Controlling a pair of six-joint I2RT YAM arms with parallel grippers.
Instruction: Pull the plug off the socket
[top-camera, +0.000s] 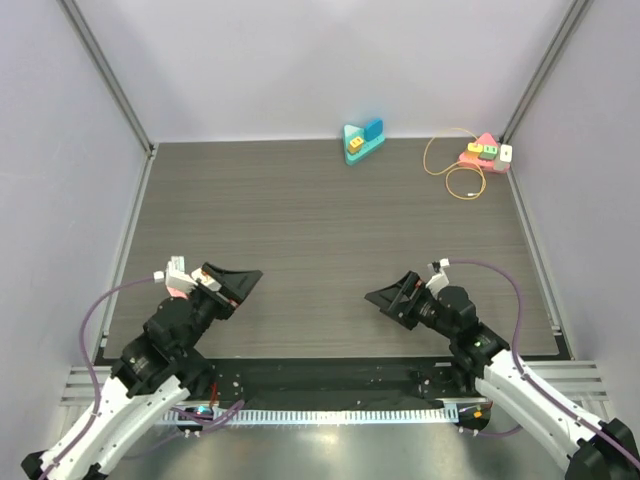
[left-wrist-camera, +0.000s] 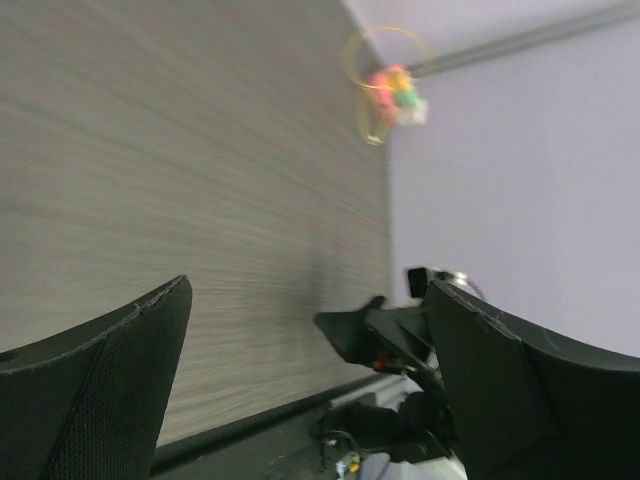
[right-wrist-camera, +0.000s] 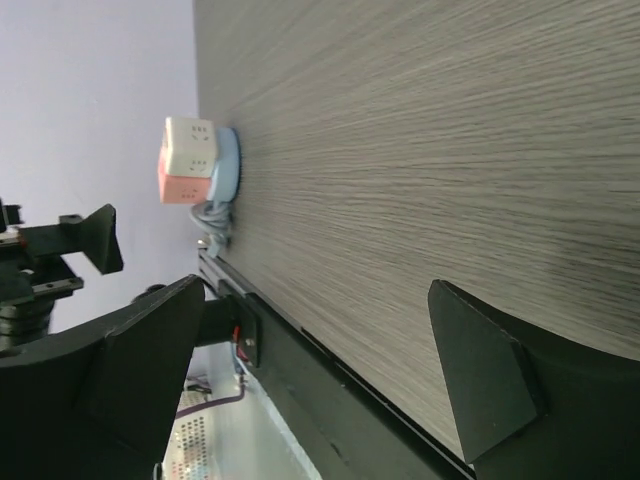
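A pink socket block (top-camera: 483, 153) with yellow and green plugs and a looped orange cable (top-camera: 452, 165) lies at the far right corner; it shows blurred in the left wrist view (left-wrist-camera: 395, 90). A teal socket block (top-camera: 363, 140) with blue and orange plugs stands at the far middle. A pink and white cube socket (right-wrist-camera: 188, 160) on a blue base sits by the left arm, partly hidden in the top view (top-camera: 178, 274). My left gripper (top-camera: 232, 285) (left-wrist-camera: 310, 290) is open and empty. My right gripper (top-camera: 395, 297) (right-wrist-camera: 318, 290) is open and empty. Both hover near the table's front.
The dark wood-grain table (top-camera: 320, 250) has grey walls on three sides and metal posts at the back corners. A black rail (top-camera: 330, 375) runs along the front edge between the arm bases. The right arm (left-wrist-camera: 385, 335) shows in the left wrist view.
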